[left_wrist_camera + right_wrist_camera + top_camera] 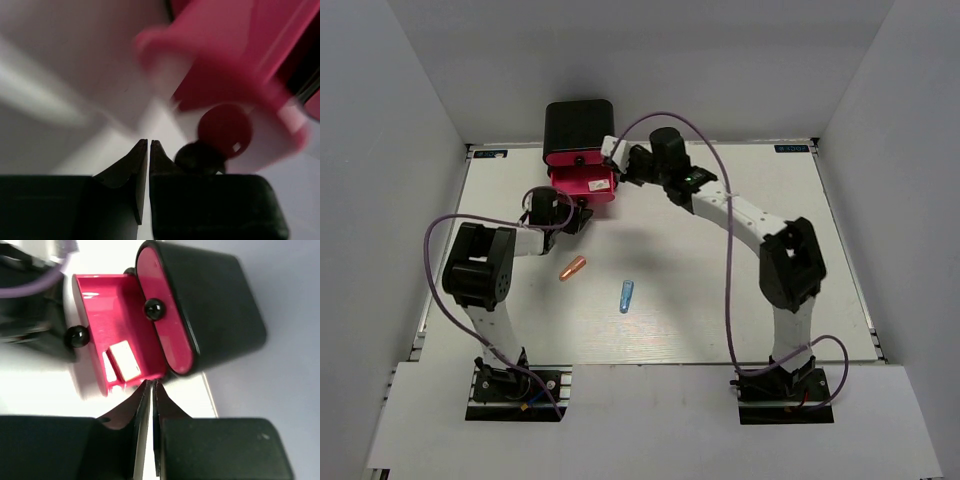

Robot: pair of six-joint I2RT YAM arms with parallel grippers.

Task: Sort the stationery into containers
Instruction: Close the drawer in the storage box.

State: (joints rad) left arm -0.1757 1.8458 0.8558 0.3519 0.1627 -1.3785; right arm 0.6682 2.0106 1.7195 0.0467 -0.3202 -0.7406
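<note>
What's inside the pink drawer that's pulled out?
A small white block lies in the open drawer. The drawer's back end sits under the black box, so that part is covered.

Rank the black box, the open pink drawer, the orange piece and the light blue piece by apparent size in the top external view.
1. black box
2. open pink drawer
3. orange piece and light blue piece: these look about alike, so I won't rank one over the other.

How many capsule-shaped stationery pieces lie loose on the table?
2. The orange capsule lies left of centre on the table; the blue capsule lies just right of it, slightly nearer the front edge. More may be hidden in the drawers.
</note>
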